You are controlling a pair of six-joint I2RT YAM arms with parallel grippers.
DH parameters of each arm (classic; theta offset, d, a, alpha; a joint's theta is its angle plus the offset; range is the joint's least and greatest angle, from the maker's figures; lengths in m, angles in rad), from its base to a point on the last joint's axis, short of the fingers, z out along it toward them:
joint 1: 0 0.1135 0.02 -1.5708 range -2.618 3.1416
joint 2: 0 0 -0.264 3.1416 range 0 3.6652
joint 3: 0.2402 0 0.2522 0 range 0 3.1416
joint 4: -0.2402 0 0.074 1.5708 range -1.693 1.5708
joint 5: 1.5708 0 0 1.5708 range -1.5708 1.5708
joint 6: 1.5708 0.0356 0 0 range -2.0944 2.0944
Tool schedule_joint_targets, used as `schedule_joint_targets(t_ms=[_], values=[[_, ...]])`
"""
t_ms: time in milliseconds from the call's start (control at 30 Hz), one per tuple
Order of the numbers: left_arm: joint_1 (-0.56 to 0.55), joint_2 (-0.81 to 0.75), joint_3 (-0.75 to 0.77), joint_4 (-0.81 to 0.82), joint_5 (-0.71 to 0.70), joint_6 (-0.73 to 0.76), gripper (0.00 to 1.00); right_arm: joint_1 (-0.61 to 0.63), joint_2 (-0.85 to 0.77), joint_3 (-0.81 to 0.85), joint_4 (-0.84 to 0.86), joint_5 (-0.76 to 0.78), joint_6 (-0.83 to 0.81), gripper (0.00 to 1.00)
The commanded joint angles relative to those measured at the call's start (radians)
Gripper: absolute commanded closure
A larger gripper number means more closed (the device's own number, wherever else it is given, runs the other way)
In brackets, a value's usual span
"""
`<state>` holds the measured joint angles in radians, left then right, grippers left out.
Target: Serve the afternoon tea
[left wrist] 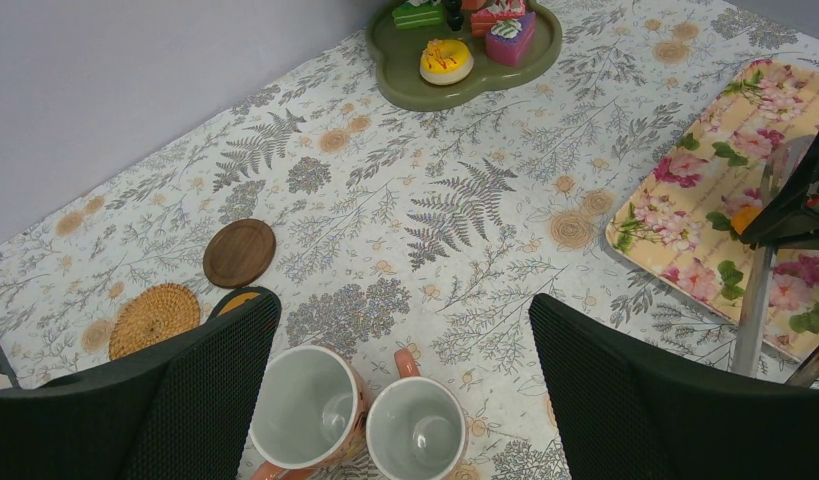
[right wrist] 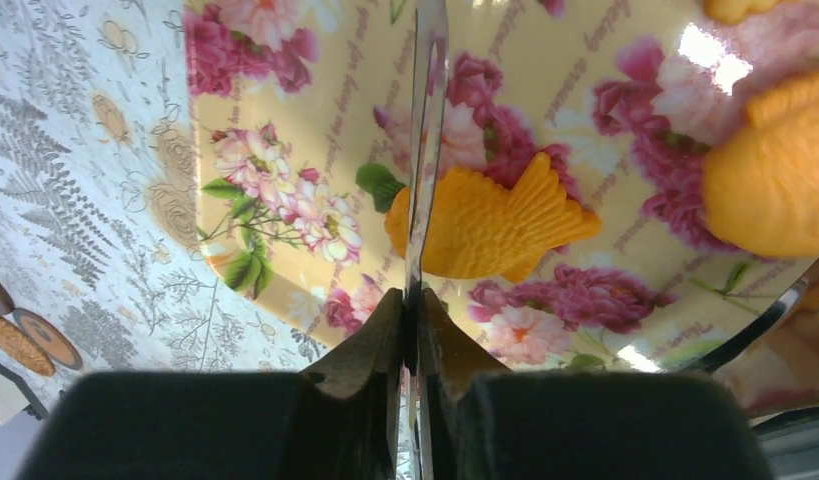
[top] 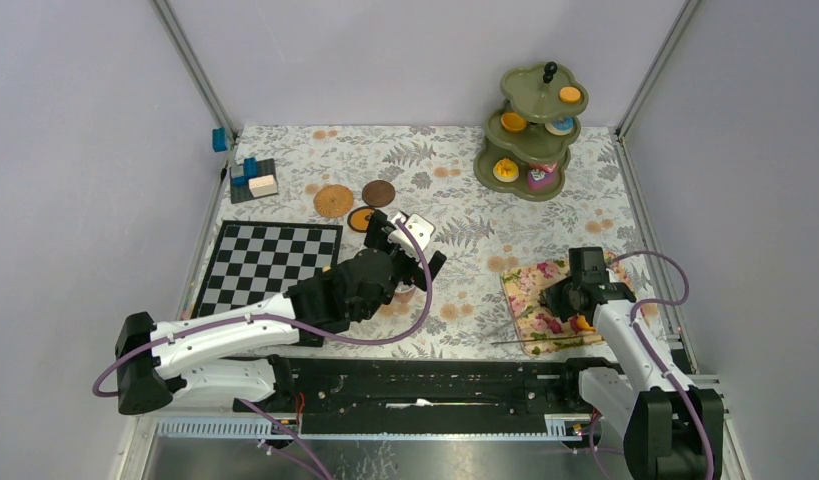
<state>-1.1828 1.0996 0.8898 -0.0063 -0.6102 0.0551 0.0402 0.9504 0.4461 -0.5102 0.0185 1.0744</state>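
My R claw (right wrist: 415,312) clenched on metal tongs (right wrist: 428,140); fish cake (right wrist: 505,225) centre frame, blade over its left end, long axis crosswise.

Two pinkish mugs (left wrist: 305,410) stand upright side by side near round brown coasters (left wrist: 239,252).

A table (top: 595,215) under fern-print cloth (top: 445,180) bore a chessboard (top: 270,262) at left, three round coasters (top: 334,200), two mugs (left wrist: 307,405) side by side, an olive three-tier stand (top: 488,172) far right and a floral tray (top: 528,283) near right.

White arms (top: 220,338) — black joints (top: 140,365), purple cables (top: 385,341)
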Motion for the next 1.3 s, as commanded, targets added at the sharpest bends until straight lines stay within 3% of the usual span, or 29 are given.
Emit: schedule_joint_targets(t_ms=[0,100,267,500,633,833,1033,1267], values=[[0.005,-0.017,0.011,0.034,-0.005,0.003,0.01,0.007,-0.026,0.07,-0.026,0.03,-0.011,0.91],[0.005,-0.02,0.011,0.035,-0.003,0.002,0.01,0.011,-0.014,0.13,-0.058,0.043,-0.046,1.0],[0.005,-0.023,0.011,0.034,-0.005,0.005,0.01,0.065,0.04,0.263,-0.088,0.092,-0.148,1.0],[0.005,-0.029,0.009,0.035,-0.016,0.007,0.01,0.391,0.337,0.565,-0.102,0.21,-0.437,1.0],[0.004,-0.053,-0.005,0.05,-0.034,0.014,0.01,0.492,0.511,0.657,-0.069,0.16,-0.556,1.0],[0.005,-0.081,-0.025,0.067,-0.06,0.025,0.01,0.52,0.732,0.711,-0.025,-0.004,-0.755,0.96],[0.005,-0.083,-0.028,0.07,-0.062,0.027,0.01,0.538,0.728,0.695,-0.023,0.001,-0.83,0.51],[0.005,-0.073,-0.025,0.066,-0.05,0.022,0.01,0.553,0.508,0.568,0.016,-0.063,-0.723,0.11]])
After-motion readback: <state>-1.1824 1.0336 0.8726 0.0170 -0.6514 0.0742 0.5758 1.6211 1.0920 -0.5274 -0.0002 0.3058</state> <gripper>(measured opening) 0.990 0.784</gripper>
